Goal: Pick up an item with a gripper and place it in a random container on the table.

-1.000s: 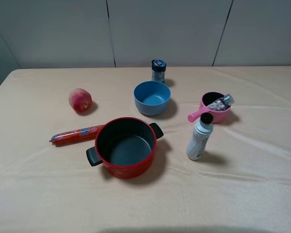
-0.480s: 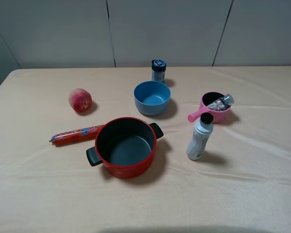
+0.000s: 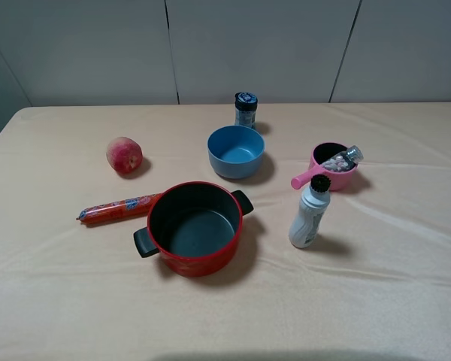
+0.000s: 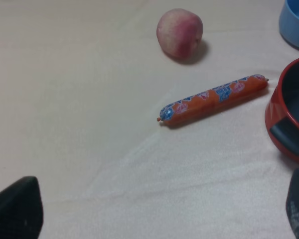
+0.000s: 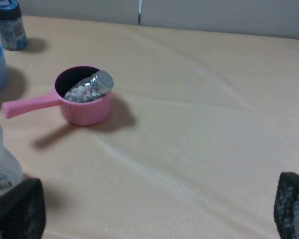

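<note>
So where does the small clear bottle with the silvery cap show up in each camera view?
Exterior high: the small clear bottle lies tilted in the pink saucepan, right of the blue bowl, cap over the rim.
Left wrist: not in it.
Right wrist: the bottle rests in the pink saucepan, cap poking past the rim.
Shared landmark: the white bottle with the black cap, standing close to the saucepan's handle, at the picture's edge in the right wrist view.

- A staged test bench rather than a lived-in kitchen: the worktop (image 3: 52, 301) is draped in a beige, slightly wrinkled cloth
- Behind it stands a plain grey panelled wall (image 3: 248, 45) with dark seams
- Kitchen props sit spaced apart: red pot (image 3: 195, 228), blue bowl (image 3: 235, 151), peach (image 3: 124, 155), wrapped sausage (image 3: 119, 208)
</note>
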Controlling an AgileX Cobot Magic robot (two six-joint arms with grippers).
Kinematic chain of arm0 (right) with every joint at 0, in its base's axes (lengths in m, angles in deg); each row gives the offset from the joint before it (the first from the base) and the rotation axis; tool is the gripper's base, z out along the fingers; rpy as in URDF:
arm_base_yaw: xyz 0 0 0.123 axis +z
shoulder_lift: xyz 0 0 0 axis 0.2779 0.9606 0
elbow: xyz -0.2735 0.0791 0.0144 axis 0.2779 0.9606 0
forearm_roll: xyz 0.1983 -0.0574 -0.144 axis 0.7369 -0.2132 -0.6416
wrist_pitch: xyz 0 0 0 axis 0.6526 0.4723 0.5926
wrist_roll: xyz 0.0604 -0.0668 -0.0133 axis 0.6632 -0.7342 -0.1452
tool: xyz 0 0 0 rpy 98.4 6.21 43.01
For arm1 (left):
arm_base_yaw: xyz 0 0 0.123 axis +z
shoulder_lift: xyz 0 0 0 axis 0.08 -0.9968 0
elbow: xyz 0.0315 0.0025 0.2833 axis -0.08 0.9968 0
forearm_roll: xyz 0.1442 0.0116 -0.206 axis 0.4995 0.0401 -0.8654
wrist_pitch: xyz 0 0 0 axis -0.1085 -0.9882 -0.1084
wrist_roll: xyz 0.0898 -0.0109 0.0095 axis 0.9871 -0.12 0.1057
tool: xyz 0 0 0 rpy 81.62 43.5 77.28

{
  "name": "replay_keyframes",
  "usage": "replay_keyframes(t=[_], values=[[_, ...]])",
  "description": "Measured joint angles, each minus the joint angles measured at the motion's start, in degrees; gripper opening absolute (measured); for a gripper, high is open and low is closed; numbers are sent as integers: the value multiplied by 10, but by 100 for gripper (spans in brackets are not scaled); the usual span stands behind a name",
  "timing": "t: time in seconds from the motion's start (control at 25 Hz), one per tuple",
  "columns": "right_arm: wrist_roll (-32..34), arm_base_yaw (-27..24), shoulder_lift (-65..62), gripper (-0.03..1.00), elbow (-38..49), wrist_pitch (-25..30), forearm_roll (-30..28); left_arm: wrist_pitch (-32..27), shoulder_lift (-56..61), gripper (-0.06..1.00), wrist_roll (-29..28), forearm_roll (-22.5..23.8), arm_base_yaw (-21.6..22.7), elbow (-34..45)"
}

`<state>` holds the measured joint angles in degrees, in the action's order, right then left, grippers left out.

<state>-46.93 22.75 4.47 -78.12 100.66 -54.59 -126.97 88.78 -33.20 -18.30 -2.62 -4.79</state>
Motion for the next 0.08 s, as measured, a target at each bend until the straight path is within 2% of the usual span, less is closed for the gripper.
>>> replay_keyframes(t=[0.08], values=[[0,0,0,69,0,0,0,0,0,99,0,0,0,0]])
